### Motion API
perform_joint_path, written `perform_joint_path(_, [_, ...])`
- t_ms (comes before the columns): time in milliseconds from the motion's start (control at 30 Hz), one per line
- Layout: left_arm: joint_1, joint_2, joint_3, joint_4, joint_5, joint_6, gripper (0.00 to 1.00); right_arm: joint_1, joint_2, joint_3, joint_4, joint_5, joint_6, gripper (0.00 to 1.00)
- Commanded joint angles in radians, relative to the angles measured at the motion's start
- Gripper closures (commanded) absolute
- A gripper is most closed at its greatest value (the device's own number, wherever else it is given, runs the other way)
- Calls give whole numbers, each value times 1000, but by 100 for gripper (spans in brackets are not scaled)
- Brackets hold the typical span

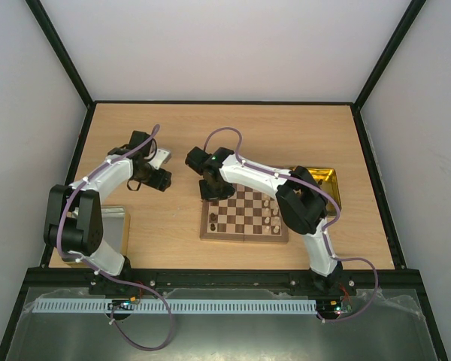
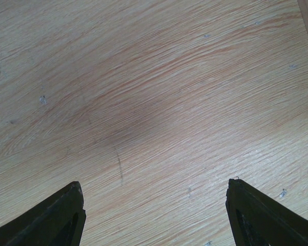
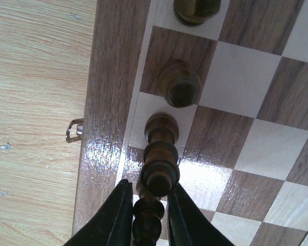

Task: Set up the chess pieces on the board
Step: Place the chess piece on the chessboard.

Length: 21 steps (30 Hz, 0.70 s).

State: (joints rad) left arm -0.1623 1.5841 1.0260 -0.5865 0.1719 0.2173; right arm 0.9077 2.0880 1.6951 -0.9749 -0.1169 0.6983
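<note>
The board [image 1: 240,218] lies right of the table's centre, with pale chess pieces [image 1: 271,214] on its right columns and a dark one [image 1: 213,220] at its left edge. My right gripper [image 1: 208,189] hovers over the middle of the board's left edge. In the right wrist view it [image 3: 149,185] is opening around a tall dark chess piece [image 3: 160,154] whose base rests on a cream edge square. A second dark piece [image 3: 147,221] sits lower between the fingers. Two more dark pieces [image 3: 179,84] [image 3: 195,10] stand further along. My left gripper [image 1: 155,177] [image 2: 154,205] is open and empty over bare table.
A shiny yellow tray [image 1: 332,182] lies to the right of the board, partly hidden by the right arm. A grey metal box [image 1: 117,226] sits at the near left. A small white part sits on the left gripper. The board's metal clasp [image 3: 73,130] sticks out of its border.
</note>
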Motion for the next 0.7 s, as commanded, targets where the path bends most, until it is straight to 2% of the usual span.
perform_joint_path(0, [7, -19, -14, -1, 0, 4, 25, 7, 11, 28, -4, 9, -8, 81])
perform_joint_path(333, [8, -19, -16, -1, -2, 5, 25, 8, -4, 24, 0, 7, -5, 71])
perform_joint_path(433, [9, -21, -15, 1, -2, 5, 25, 7, -14, 16, 5, 7, -4, 62])
perform_joint_path(533, [9, -22, -15, 0, -2, 5, 25, 7, -28, 19, 3, 9, -5, 48])
perform_joint_path(667, [9, -24, -15, -6, 1, 7, 25, 6, -54, 35, -18, 13, -5, 40])
